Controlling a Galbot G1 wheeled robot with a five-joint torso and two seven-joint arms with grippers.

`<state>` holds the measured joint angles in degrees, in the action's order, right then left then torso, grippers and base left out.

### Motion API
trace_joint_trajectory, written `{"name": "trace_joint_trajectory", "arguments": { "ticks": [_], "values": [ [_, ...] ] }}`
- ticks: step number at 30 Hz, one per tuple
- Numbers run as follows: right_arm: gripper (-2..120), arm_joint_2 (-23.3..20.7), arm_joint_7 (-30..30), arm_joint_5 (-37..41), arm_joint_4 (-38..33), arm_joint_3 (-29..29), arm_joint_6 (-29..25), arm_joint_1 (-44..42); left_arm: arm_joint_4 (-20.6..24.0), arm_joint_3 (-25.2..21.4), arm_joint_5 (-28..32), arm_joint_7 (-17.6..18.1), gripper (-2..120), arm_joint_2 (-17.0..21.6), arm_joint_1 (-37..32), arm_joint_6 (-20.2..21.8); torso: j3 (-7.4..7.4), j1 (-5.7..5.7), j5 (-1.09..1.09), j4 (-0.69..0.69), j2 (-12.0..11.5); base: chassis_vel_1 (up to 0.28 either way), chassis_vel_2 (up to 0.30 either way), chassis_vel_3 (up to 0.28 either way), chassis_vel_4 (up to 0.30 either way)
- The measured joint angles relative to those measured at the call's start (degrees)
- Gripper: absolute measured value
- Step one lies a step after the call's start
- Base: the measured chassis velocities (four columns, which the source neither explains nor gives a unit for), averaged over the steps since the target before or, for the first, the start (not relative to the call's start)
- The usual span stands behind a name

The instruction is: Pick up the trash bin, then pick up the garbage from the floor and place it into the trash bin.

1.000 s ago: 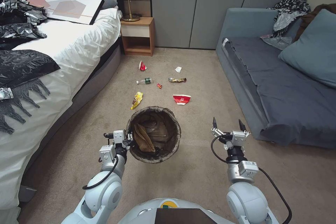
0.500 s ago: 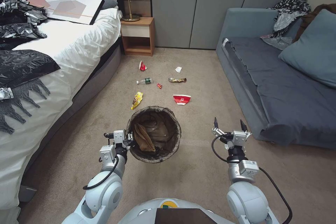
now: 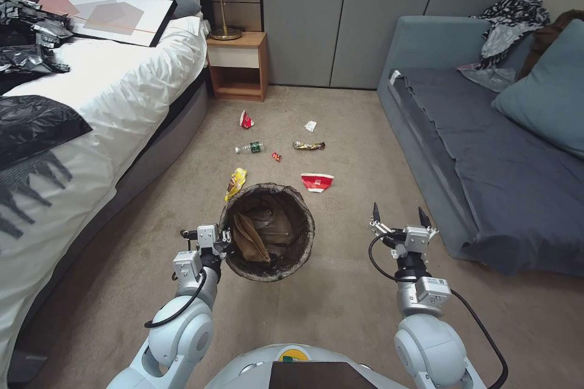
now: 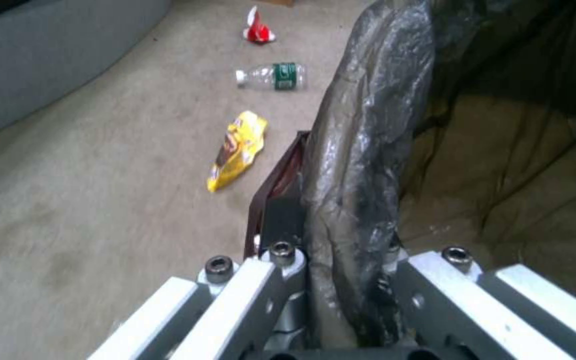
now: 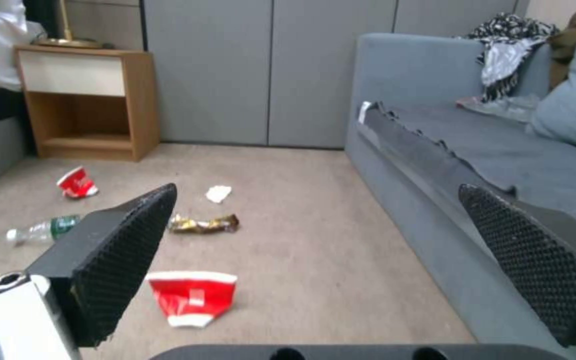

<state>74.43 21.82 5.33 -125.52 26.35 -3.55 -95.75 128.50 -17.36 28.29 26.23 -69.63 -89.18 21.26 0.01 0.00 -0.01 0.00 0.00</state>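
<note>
My left gripper (image 3: pixel 226 242) is shut on the near-left rim of the trash bin (image 3: pixel 301 214), a round bin lined with a dark bag, and tan paper (image 3: pixel 249 240) lies inside. The left wrist view shows its fingers (image 4: pixel 281 260) clamping the liner (image 4: pixel 361 150). My right gripper (image 3: pixel 398 214) is open with nothing between its fingers, right of the bin. Garbage lies on the carpet beyond the bin: a yellow snack bag (image 3: pixel 236 182), a red-and-white cup (image 3: pixel 317 182), a green-labelled bottle (image 3: pixel 250 148), a tiny red wrapper (image 3: pixel 276 157), a gold wrapper (image 3: pixel 308 146), a tissue (image 3: pixel 310 126) and a crumpled red cup (image 3: pixel 246 120).
A white bed (image 3: pixel 121 91) with glossy black bags (image 3: pixel 36 121) runs along the left. A grey sofa (image 3: pixel 486 152) borders the right. At the far wall stands a wooden nightstand (image 3: pixel 237 64). Open carpet lies between bed and sofa.
The whole head view has shifted, so the litter, bed and sofa sit slightly nearer. Both grippers and the held bin keep their places relative to me.
</note>
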Motion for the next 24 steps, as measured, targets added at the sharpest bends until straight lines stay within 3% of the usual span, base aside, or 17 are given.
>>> {"name": "trace_joint_trajectory", "arguments": {
  "ticks": [24],
  "values": [
    [100, -0.13, -0.08, 0.27, -0.04, -0.03, 0.25, 0.22, -0.10, -0.34, 0.14, -0.17, 4, 0.16, 0.15, -0.31, -0.01, 0.00, 0.01, 0.00, 0.00, -0.277, 0.282, 0.280, -0.276]
  ]
}}
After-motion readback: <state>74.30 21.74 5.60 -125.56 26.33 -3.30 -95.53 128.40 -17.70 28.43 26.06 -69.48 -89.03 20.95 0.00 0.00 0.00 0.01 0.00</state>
